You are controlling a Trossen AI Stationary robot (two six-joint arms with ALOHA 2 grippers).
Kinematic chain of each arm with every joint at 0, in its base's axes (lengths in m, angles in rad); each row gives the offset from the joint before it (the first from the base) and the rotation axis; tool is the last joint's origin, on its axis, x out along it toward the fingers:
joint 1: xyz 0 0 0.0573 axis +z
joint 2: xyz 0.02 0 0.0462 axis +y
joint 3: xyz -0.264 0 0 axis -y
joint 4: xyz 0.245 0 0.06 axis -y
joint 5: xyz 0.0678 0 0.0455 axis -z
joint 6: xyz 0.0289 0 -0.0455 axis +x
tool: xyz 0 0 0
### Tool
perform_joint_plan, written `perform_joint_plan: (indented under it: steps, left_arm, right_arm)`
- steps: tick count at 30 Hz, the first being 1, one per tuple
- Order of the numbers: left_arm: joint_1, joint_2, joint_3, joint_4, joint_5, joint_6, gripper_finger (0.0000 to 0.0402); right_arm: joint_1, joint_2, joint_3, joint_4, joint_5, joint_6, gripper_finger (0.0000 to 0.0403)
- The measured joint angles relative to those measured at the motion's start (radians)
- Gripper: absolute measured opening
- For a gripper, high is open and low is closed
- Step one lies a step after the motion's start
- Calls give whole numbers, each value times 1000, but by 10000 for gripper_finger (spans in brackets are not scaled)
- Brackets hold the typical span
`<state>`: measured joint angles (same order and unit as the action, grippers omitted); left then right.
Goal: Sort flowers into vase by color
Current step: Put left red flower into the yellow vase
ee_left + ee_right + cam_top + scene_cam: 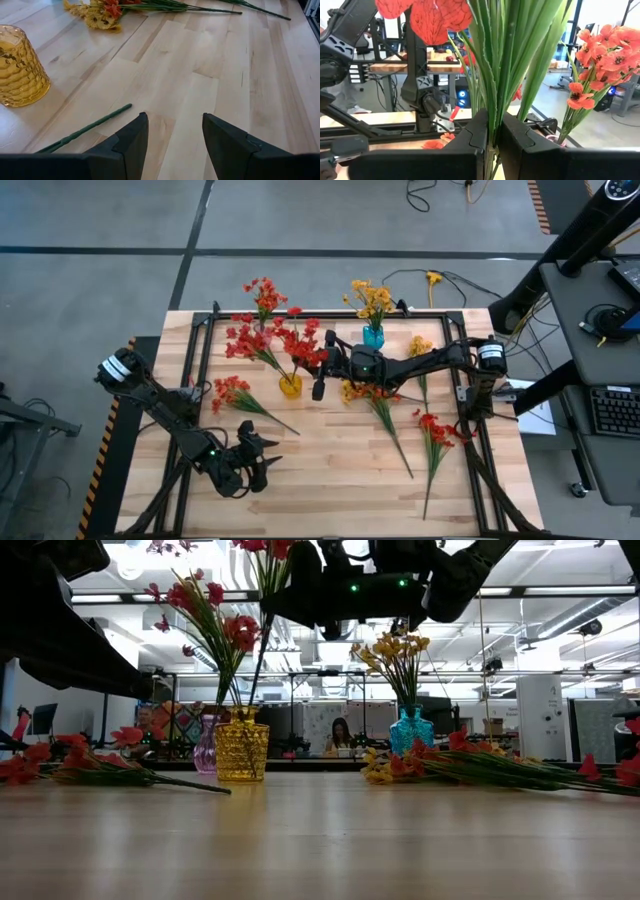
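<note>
I see the wooden table (pixel 330 470) with loose flowers (pixel 432 432) lying right. My right gripper (pixel 318 385) is clamped on a red sprig (pixel 495 60) just above the yellow vase (pixel 290 386). My left gripper (pixel 172 135) hovers near the front, fingers wide, empty.

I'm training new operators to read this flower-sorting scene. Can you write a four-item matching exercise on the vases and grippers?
Things:
1. yellow vase
2. teal vase
3. left gripper
4. right gripper

States:
a. jaws shut on the green stems of a red sprig
b. holds yellow blossoms
c. jaws open, empty, over bare table
d. holds red blossoms

Pairs: 1-d, 2-b, 3-c, 4-a
</note>
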<state>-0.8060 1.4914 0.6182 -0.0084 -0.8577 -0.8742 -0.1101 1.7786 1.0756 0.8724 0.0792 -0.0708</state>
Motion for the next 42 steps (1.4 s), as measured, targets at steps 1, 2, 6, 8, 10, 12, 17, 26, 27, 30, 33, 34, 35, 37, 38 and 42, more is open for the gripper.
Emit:
perform_joint_plan:
  steps: [1, 2, 6, 8, 10, 12, 17, 26, 27, 30, 33, 34, 35, 37, 38, 42]
  left_arm:
    - [0, 0, 0, 0, 0, 0, 170]
    - [0, 0, 0, 0, 0, 0, 170]
    - [0, 0, 0, 0, 0, -2, 170]
    - [0, 0, 0, 0, 0, -2, 170]
    - [0, 0, 0, 0, 0, -3, 170]
    - [0, 0, 0, 0, 0, -3, 170]
    - [0, 0, 0, 0, 0, -3, 170]
    - [0, 0, 0, 1, 0, -3, 170]
    - [0, 0, 0, 1, 0, -3, 170]
    - [0, 0, 0, 1, 0, -3, 170]
    - [0, 0, 0, 1, 0, -3, 170]
    - [0, 0, 0, 0, 0, -3, 170]
    - [0, 0, 0, 0, 0, -3, 170]
    - [0, 0, 0, 0, 0, -3, 170]
    - [0, 0, 0, 0, 0, -3, 170]
    - [0, 0, 0, 0, 0, -3, 170]
  right_arm:
    - [0, 0, 0, 0, 0, 0, 23]
    - [0, 0, 0, -1, 0, 0, 23]
    - [0, 0, 0, -8, 0, 0, 23]
    - [0, 0, 0, -10, 0, 0, 23]
    - [0, 0, 0, -8, 0, -1, 23]
    - [0, 0, 0, -8, 0, -5, 23]
    - [0, 0, 0, -8, 0, -7, 23]
    - [0, 15, 0, -7, 0, -12, 23]
    - [0, 18, 0, -7, 0, -19, 23]
    - [0, 23, 0, -7, 0, -21, 23]
    - [0, 23, 0, -7, 0, -20, 23]
    - [0, 23, 0, -7, 0, -20, 23]
    - [0, 23, 0, -7, 0, -20, 23]
    - [0, 23, 0, -7, 0, -20, 23]
    - [0, 23, 0, -7, 0, -20, 23]
    - [0, 23, 0, -7, 0, -15, 23]
